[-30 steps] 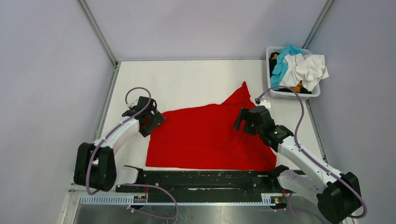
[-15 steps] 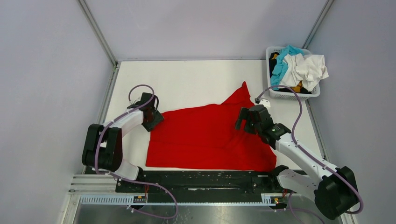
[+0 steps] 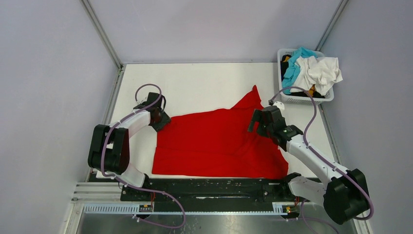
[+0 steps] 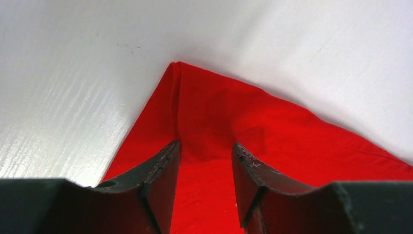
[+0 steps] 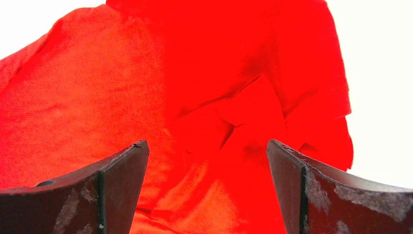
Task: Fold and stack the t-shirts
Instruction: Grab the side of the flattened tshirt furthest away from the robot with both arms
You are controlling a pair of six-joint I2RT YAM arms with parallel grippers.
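Note:
A red t-shirt point(image 3: 214, 141) lies spread on the white table, with a pointed part reaching toward the far side point(image 3: 253, 95). My left gripper point(image 3: 159, 117) is over the shirt's far left corner. In the left wrist view its fingers point(image 4: 163, 170) stand a little apart over the red cloth, and the corner point(image 4: 178, 68) lies just ahead; nothing is gripped. My right gripper point(image 3: 257, 122) is above the shirt's right side. In the right wrist view it point(image 5: 207, 146) is wide open over wrinkled red cloth point(image 5: 234, 112).
A white basket point(image 3: 304, 99) at the far right holds several crumpled shirts, white point(image 3: 319, 70) and blue point(image 3: 293, 68) among them. A black rail point(image 3: 214, 187) runs along the near edge. Grey walls close in the table's left, far and right sides.
My left gripper has moved farther from the base, onto the shirt's far left corner, with its arm folding back. My right gripper has shifted slightly farther and to the right.

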